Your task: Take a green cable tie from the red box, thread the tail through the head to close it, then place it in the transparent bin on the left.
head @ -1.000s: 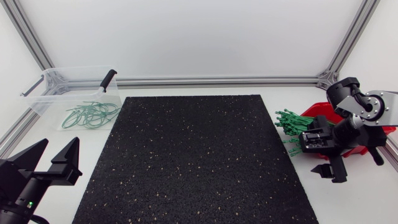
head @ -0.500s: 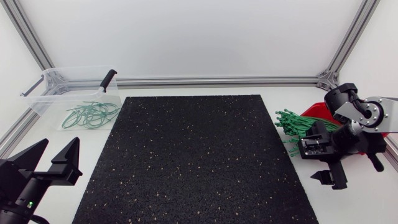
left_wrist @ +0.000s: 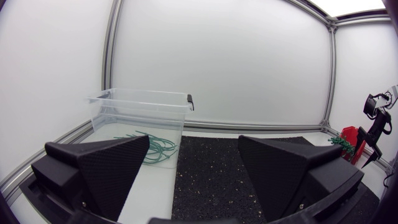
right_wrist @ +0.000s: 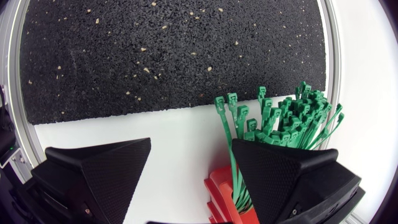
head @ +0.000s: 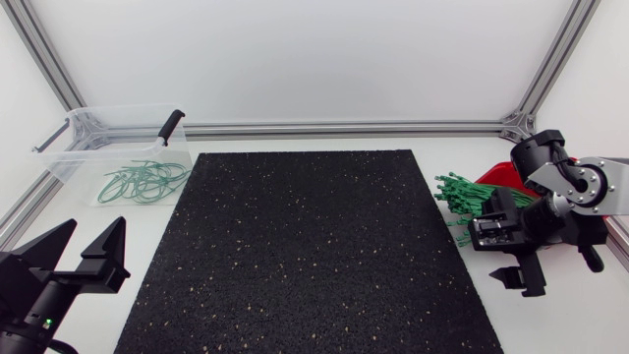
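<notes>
From above, the left gripper (head: 93, 228) is resting with its fingers apart, near the clear bin (head: 59, 147) holding looped ties (head: 142, 182). The right gripper (head: 519, 280), also spread, is hovering beside the green cable ties (head: 462, 197) sticking out of the red box (head: 496, 175). In the left wrist view, the parted fingers are framing the bin ahead. In the right wrist view, the spread fingers are hanging over the tie heads and the box edge.

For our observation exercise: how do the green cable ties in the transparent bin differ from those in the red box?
Bin ties are closed loops; box ties are straight. Bin ties lie tangled inside the transparent bin; box ties jut bundled past the red box. Both are green.
</notes>
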